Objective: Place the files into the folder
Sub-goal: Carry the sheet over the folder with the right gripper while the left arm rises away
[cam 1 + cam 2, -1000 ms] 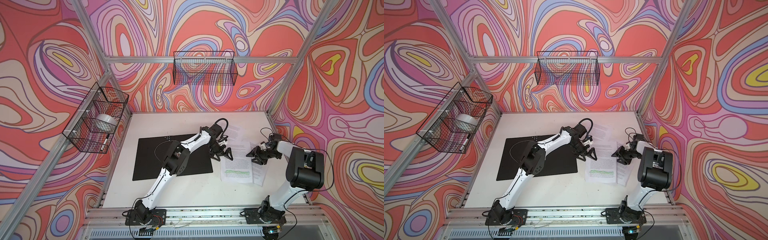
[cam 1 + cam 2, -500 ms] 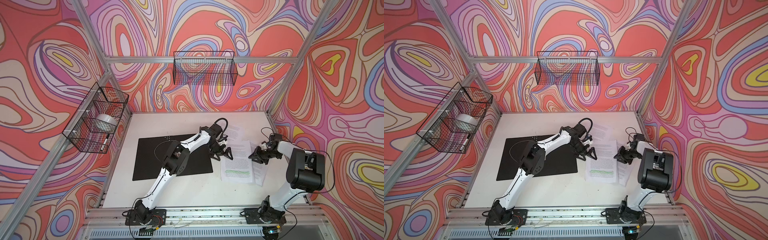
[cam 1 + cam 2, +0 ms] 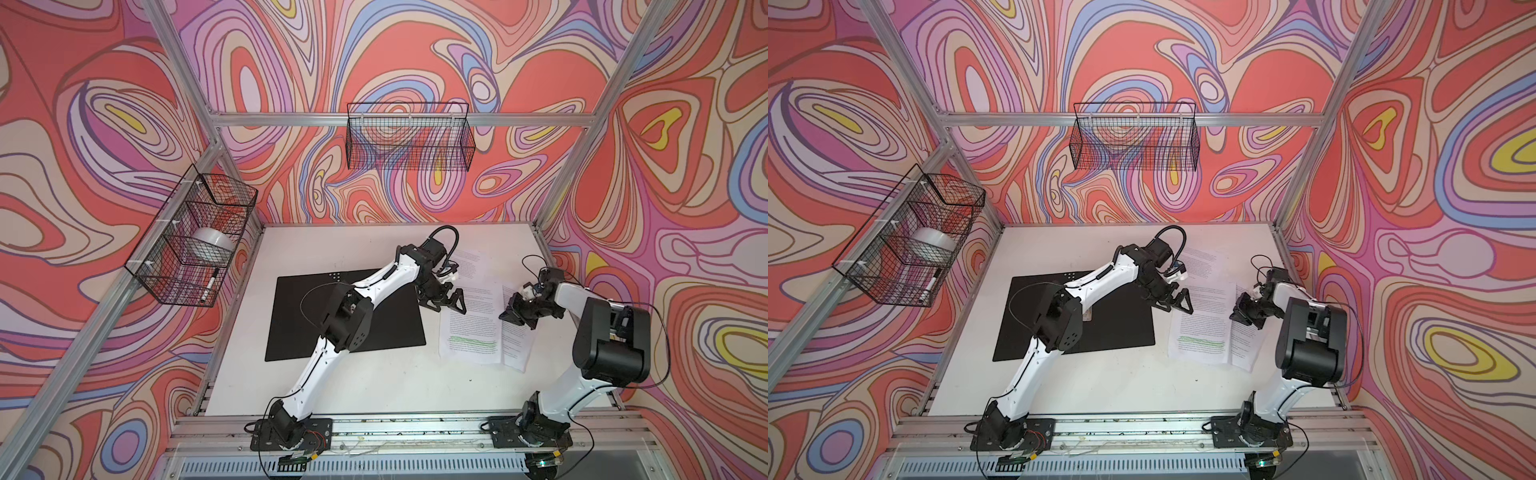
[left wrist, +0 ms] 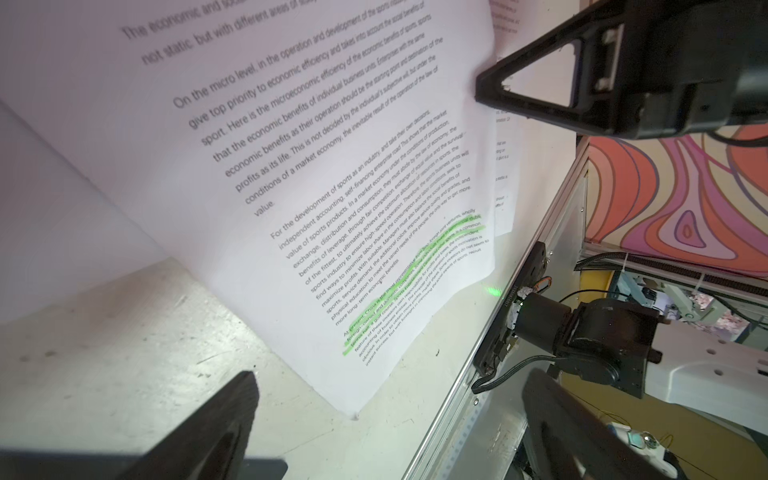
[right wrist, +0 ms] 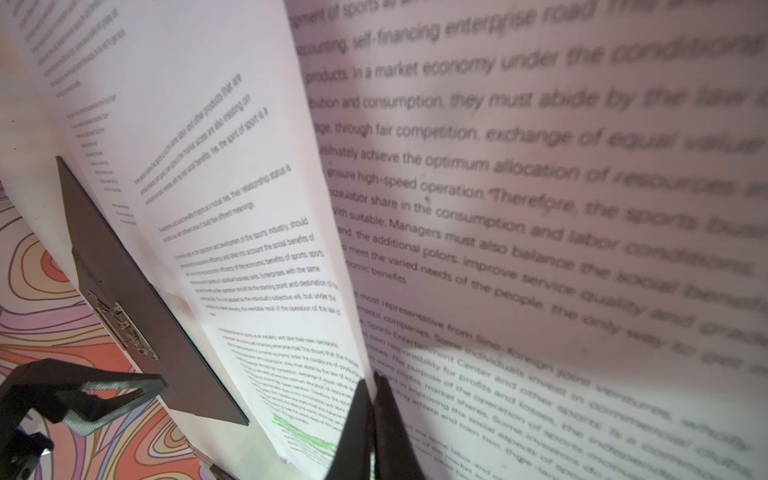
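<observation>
Several white files (image 3: 469, 328) (image 3: 1200, 328), dense with black print, fanned in a loose overlapping pile right of centre in both top views; lying on the white worktop (image 3: 374, 386); green highlighted lines (image 3: 471, 343) low on the topmost sheet. Open folder (image 3: 386, 328) left of the pile, black inside up, flat on the worktop, partly hidden under the left arm (image 3: 374, 282); just beside the files, a thin strip of bare worktop between; all sheets outside it. Metal spine clip (image 5: 120, 328) on the folder plain in the right wrist view, lower left of that frame. Wide-spread left claw (image 3: 446, 307), nothing between its fingers; poised at the upper left edge of the pile, between folder and files; well above the paper, not touching it. Tightly closed right claw (image 3: 506, 316) at the right edge of the highlighted sheet, where a lower sheet pokes out; in the right wrist view, fingertips (image 5: 355, 419) pinched on a paper edge of the files, the neighbouring sheet large and blurred close to the lens. Black back basket (image 3: 409, 137) on the patterned wall (image 3: 291, 62), upper centre; side basket (image 3: 166, 286) at the left, holding a white tape roll (image 3: 212, 243) and a marker (image 3: 210, 284).
</observation>
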`<state>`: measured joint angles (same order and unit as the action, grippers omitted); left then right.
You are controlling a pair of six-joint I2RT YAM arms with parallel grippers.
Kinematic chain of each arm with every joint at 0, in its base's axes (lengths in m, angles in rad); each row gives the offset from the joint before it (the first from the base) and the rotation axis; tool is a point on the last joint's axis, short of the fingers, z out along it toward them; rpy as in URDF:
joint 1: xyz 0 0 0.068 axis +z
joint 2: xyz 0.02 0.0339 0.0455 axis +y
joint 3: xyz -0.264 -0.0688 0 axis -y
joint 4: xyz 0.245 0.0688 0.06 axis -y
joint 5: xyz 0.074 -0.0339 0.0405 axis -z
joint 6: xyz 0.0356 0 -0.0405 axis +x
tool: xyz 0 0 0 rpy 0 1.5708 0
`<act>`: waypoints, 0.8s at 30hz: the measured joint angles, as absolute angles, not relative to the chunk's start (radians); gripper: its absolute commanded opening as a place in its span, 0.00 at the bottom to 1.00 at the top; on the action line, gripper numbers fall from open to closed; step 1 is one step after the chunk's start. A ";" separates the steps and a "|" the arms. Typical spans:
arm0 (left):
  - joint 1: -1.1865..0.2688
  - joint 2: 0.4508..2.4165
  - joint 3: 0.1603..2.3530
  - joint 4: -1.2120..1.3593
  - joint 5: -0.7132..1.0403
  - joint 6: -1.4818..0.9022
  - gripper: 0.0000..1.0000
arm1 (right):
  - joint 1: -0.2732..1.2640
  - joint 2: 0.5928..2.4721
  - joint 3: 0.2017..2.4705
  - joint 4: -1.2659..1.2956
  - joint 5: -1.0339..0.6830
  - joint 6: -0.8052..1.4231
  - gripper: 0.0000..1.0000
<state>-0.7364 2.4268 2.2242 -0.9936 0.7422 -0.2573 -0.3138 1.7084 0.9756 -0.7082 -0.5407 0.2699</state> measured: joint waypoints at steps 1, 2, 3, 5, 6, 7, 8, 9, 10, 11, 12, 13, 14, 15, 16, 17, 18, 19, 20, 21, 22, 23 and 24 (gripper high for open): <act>-0.735 2.418 2.233 -1.002 0.731 -0.245 1.00 | -0.314 1.702 0.976 -0.709 -0.545 0.270 0.00; -0.733 2.408 2.240 -1.008 0.719 -0.235 1.00 | -0.314 1.692 0.976 -0.710 -0.551 0.270 0.00; -0.730 2.399 2.248 -1.015 0.706 -0.226 1.00 | -0.314 1.684 0.976 -0.711 -0.558 0.270 0.00; -0.720 2.376 2.264 -1.031 0.675 -0.205 1.00 | -0.314 1.661 0.981 -0.717 -0.581 0.271 0.00; -0.714 2.365 2.273 -1.038 0.660 -0.194 1.00 | -0.314 1.649 0.986 -0.721 -0.592 0.272 0.00; -0.703 2.349 2.286 -1.048 0.638 -0.182 1.00 | -0.314 1.636 0.993 -0.727 -0.603 0.275 0.00; -0.690 2.332 2.297 -1.056 0.617 -0.173 0.99 | -0.314 1.618 1.004 -0.731 -0.616 0.279 0.00; -0.677 2.316 2.304 -1.059 0.602 -0.164 1.00 | -0.314 1.602 1.014 -0.734 -0.625 0.283 0.00; -0.661 2.297 2.311 -1.062 0.585 -0.156 1.00 | -0.314 1.581 1.029 -0.737 -0.639 0.289 0.00; -0.640 2.272 2.316 -1.063 0.565 -0.148 1.00 | -0.313 1.564 1.047 -0.742 -0.651 0.295 0.00; -0.618 2.249 2.318 -1.065 0.548 -0.141 1.00 | -0.311 1.548 1.065 -0.747 -0.662 0.300 0.00; -0.592 2.220 2.318 -1.066 0.527 -0.134 1.00 | -0.308 1.534 1.088 -0.754 -0.670 0.307 0.00; -0.566 2.192 2.319 -1.067 0.507 -0.129 1.00 | -0.304 1.521 1.113 -0.759 -0.677 0.313 0.00; -0.544 2.167 2.319 -1.067 0.490 -0.125 1.00 | -0.296 1.511 1.139 -0.765 -0.681 0.321 0.00; -0.517 2.139 2.319 -1.067 0.468 -0.121 1.00 | -0.283 1.504 1.169 -0.774 -0.685 0.328 0.00; -0.495 2.116 2.319 -1.067 0.449 -0.118 1.00 | -0.266 1.501 1.201 -0.782 -0.688 0.335 0.00; -0.474 2.094 2.318 -1.067 0.432 -0.116 1.00 | -0.248 1.500 1.230 -0.787 -0.690 0.342 0.00; -0.453 2.069 2.313 -1.066 0.411 -0.115 1.00 | -0.223 1.500 1.263 -0.796 -0.690 0.349 0.00; -0.436 2.048 2.306 -1.066 0.397 -0.115 1.00 | -0.195 1.502 1.298 -0.806 -0.690 0.356 0.00; -0.418 2.025 2.295 -1.066 0.384 -0.115 1.00 | -0.162 1.504 1.332 -0.813 -0.688 0.363 0.00; -0.399 2.004 2.280 -1.065 0.374 -0.116 1.00 | -0.126 1.509 1.369 -0.822 -0.689 0.372 0.00; -0.382 1.989 2.268 -1.065 0.367 -0.116 1.00 | -0.092 1.516 1.402 -0.826 -0.688 0.382 0.00; -0.364 1.975 2.254 -1.065 0.360 -0.117 1.00 | -0.050 1.528 1.441 -0.826 -0.688 0.393 0.00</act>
